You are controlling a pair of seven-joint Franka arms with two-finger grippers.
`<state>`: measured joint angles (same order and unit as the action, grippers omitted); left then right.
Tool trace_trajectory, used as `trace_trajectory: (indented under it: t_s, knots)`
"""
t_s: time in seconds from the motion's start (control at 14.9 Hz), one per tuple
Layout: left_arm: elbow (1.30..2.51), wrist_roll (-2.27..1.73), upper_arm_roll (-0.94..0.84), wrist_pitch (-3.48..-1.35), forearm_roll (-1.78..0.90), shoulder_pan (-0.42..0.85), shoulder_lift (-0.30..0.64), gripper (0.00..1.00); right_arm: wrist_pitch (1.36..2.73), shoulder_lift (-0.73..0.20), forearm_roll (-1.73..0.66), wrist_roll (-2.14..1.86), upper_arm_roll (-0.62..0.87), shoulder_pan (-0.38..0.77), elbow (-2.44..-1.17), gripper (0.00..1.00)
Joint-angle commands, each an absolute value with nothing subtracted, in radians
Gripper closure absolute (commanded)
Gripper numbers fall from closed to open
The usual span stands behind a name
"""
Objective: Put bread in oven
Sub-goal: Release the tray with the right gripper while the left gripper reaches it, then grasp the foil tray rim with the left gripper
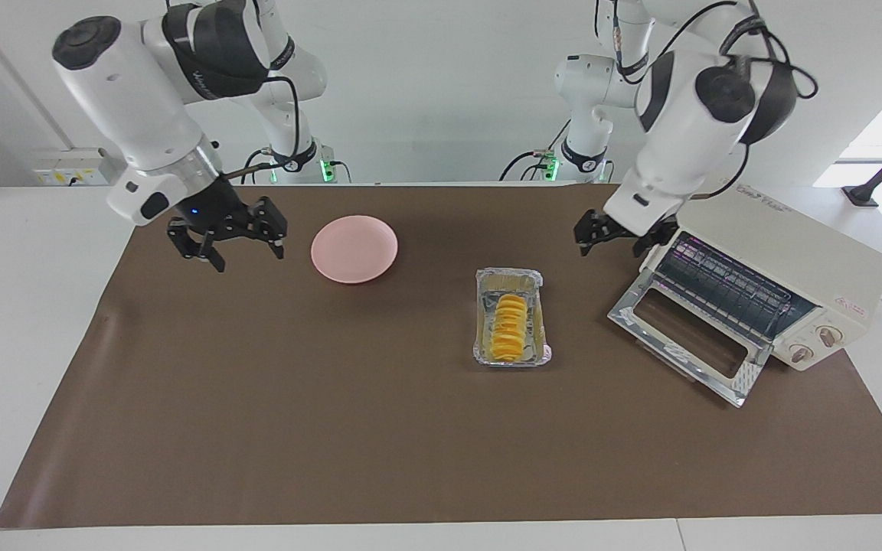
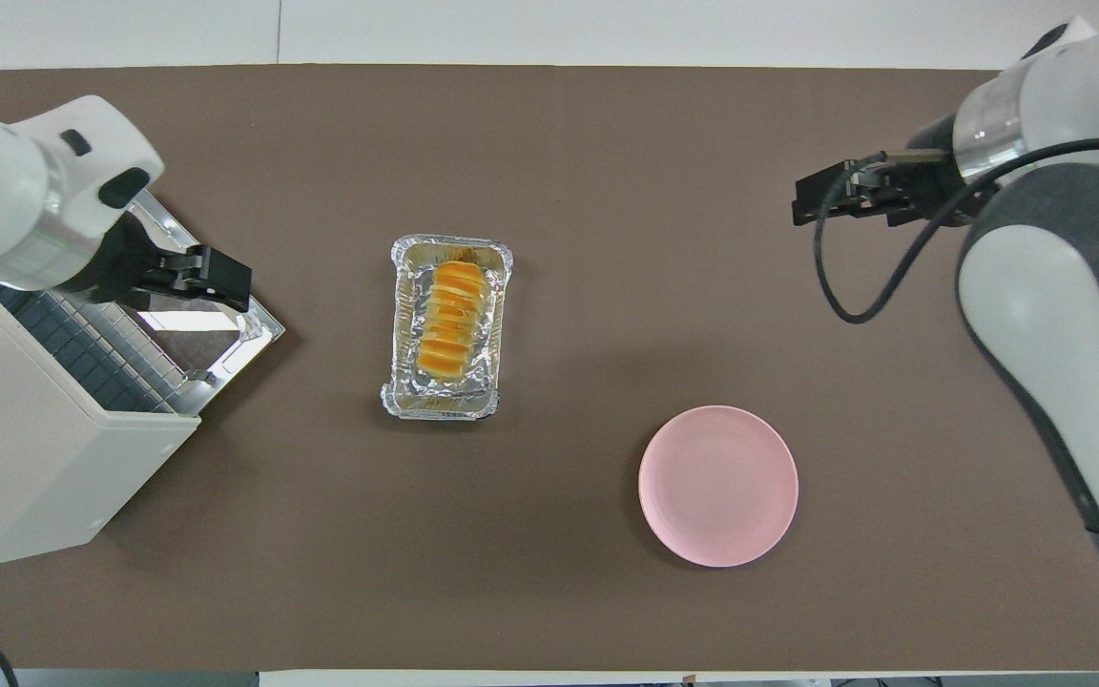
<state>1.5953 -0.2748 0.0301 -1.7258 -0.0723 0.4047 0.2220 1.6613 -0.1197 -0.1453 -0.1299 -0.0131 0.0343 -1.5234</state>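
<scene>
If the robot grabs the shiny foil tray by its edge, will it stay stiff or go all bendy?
Probably bendy: the foil tray has thin, crinkled walls, so a pinched rim would likely dent. It looks light, so a push should slide it on the mat. The bread lying loose inside may shift if it tilts.

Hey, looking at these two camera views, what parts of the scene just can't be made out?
- Oven interior: in the facing view the wire rack screens its depth; in the overhead view its roof and the left gripper cover it.
- Oven knob settings: too small in the facing view, unseen from overhead.
- Foil tray floor under the bread: the loaf covers it in both views.
- Right gripper: its arm is cut by the overhead view's edge.
</scene>
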Motion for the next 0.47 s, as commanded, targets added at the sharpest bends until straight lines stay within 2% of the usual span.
trace_trajectory:
  t_s: [0.0,0.2,0.4]
  knots:
    - [1.568,-0.354,0.046,-1.807,-0.077,0.492,0.314,0.00,1.579,-0.054,-0.091,-0.167,0.005,-0.017,-1.565,0.00]
    - [1.598,-0.400,0.046,-1.874,-0.075,0.544,0.354,0.00,1.491,-0.023,-0.037,-0.205,0.005,-0.046,-1.566,0.00]
    - [1.592,-0.484,0.051,-1.988,-0.060,0.641,0.468,0.00,1.431,0.023,0.020,-0.212,0.006,-0.052,-1.598,0.00]
